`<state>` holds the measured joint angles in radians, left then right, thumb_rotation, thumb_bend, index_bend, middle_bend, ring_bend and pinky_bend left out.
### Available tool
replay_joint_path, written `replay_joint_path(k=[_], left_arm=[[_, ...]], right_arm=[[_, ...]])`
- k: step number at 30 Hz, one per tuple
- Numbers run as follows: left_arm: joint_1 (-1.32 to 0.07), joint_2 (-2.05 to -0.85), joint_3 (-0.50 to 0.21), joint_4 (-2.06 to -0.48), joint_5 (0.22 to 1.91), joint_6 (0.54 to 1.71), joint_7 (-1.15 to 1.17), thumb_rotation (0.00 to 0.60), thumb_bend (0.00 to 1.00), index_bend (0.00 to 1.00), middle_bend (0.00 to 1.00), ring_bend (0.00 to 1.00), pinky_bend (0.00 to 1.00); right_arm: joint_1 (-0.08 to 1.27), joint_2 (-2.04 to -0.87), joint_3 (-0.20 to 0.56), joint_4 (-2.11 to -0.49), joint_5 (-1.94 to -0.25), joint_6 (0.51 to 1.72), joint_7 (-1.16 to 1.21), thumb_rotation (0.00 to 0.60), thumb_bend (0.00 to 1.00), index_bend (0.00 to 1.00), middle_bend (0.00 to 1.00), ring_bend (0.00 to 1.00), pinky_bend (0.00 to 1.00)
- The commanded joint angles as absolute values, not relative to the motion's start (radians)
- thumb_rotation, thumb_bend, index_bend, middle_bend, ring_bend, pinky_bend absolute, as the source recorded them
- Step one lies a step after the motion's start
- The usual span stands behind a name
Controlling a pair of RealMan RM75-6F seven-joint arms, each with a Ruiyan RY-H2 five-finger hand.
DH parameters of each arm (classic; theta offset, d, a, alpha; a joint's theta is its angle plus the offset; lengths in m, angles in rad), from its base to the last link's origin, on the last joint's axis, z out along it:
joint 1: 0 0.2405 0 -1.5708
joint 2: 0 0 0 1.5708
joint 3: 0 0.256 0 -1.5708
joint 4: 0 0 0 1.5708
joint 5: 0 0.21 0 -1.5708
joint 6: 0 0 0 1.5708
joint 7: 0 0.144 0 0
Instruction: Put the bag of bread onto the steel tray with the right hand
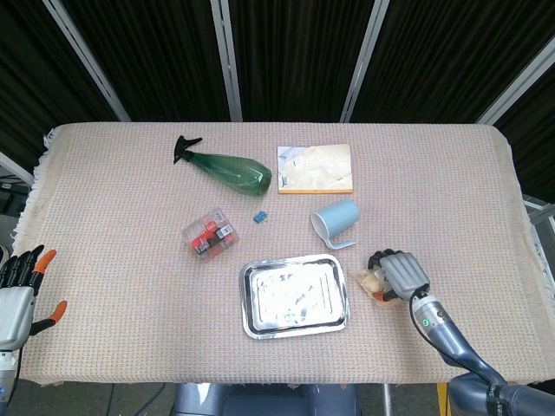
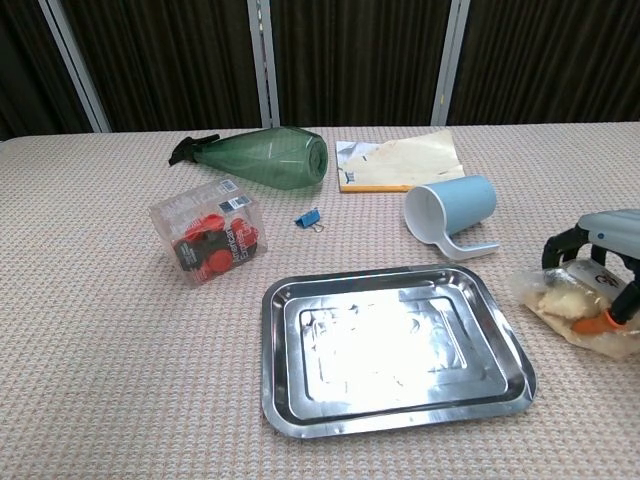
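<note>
The bag of bread (image 1: 371, 279) (image 2: 556, 298) lies on the tablecloth just right of the steel tray (image 1: 247, 299) (image 2: 275, 350), which holds nothing. My right hand (image 1: 401, 273) (image 2: 606, 248) sits on top of the bag, its fingers curled down over the far side and the orange-tipped thumb pressing the near side, so it grips the bag. Most of the bag is hidden under the hand in the head view. My left hand (image 1: 17, 296) hangs off the table's left front corner with fingers apart and nothing in it.
A light blue cup (image 1: 336, 221) (image 2: 452, 212) lies on its side just behind the bag. Further back are a booklet (image 1: 315, 168) (image 2: 400, 160) and a green spray bottle (image 1: 230, 171) (image 2: 265, 158). A clear box of red items (image 1: 209, 234) (image 2: 208, 232) lies left of the tray, and a blue clip (image 1: 258, 217) (image 2: 309, 218) lies behind the tray.
</note>
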<state>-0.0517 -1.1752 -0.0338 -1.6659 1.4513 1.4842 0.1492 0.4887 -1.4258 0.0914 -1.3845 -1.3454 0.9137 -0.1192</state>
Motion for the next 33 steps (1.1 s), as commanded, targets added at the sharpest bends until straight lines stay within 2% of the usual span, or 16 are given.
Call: replay_joint_path(k=[1,12,18,26,29,32,33], left_arm=[[-0.052,-1.175,-0.034,-1.665,1.45,1.484,0.149,0.6,0.28,0.09,0.0,0.0,0.0],[-0.057,-1.18,-0.035,-1.665,1.452,1.48,0.152,0.6,0.28,0.09,0.0,0.0,0.0],[-0.055,-1.179,-0.036,-1.666,1.447,1.481,0.152,0.6,0.28,0.09,0.0,0.0,0.0],[-0.051,-1.176,-0.034,-1.66,1.437,1.478,0.146,0.6,0.28,0.09,0.0,0.0,0.0],[-0.05,-1.177,-0.034,-1.657,1.434,1.477,0.143,0.6,0.28,0.09,0.0,0.0,0.0],[-0.049,-1.177,-0.033,-1.654,1.431,1.476,0.14,0.6,0.28,0.09,0.0,0.0,0.0],[-0.049,-1.178,-0.033,-1.653,1.431,1.476,0.14,0.6,0.28,0.09,0.0,0.0,0.0]], right_arm=[[0.491,-1.422,0.093,-1.388,-1.363,0.937,-0.118,0.6,0.22,0.55,0.45,0.42,0.51],[0.528,-1.332,0.131,-1.597,-1.509,1.045,-0.064,0.6,0.22,0.56,0.45,0.43,0.53],[0.593,-1.351,0.147,-1.671,-1.528,0.989,-0.027,0.6,0.22,0.55,0.45,0.43,0.53],[0.675,-1.455,0.161,-1.647,-1.502,0.908,-0.054,0.6,0.22,0.53,0.44,0.41,0.53],[0.7,-1.493,0.162,-1.631,-1.482,0.881,-0.095,0.6,0.22,0.47,0.39,0.35,0.51],[0.722,-1.528,0.161,-1.616,-1.457,0.853,-0.136,0.6,0.22,0.28,0.25,0.17,0.32],[0.727,-1.537,0.16,-1.611,-1.449,0.845,-0.147,0.6,0.21,0.17,0.16,0.08,0.23]])
